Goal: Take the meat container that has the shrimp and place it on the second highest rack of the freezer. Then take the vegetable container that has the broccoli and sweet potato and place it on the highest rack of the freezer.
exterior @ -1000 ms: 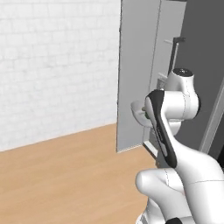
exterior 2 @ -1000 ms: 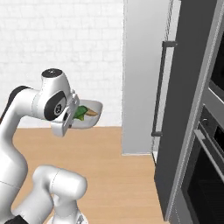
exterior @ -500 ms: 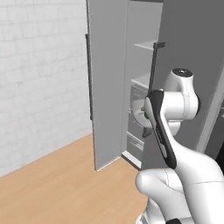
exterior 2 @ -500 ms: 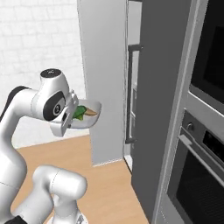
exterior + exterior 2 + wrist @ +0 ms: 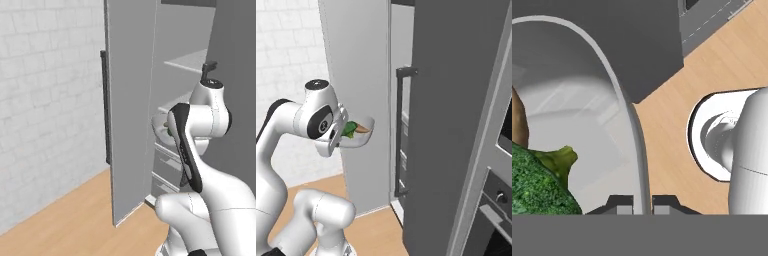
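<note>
My gripper (image 5: pixel 642 202) is shut on the rim of the vegetable container (image 5: pixel 619 100), a pale grey bowl. The broccoli (image 5: pixel 537 185) and a brown sweet potato (image 5: pixel 517 120) lie in it. In the right base view the vegetable container (image 5: pixel 358 139) hangs at chest height beside the open freezer door (image 5: pixel 356 75), gripper (image 5: pixel 340 142) at its near rim. The freezer (image 5: pixel 180 45) stands open ahead. Inside are a top shelf board, the highest rack (image 5: pixel 187 62), and a second one (image 5: pixel 172 102) below it. The meat container and shrimp are out of view.
Grey drawer fronts (image 5: pixel 167 160) sit under the shelves. A black bar handle (image 5: pixel 103 105) runs down the open door's outer face. A dark grey closed door with its own handle (image 5: pixel 401 130) and an oven (image 5: pixel 496 200) stand to the right. Wood floor (image 5: pixel 65 220) lies left.
The whole picture has shifted: the base has driven closer, and the freezer now looms larger with its door open. The arm's pose and its grip on the container are unchanged.
</note>
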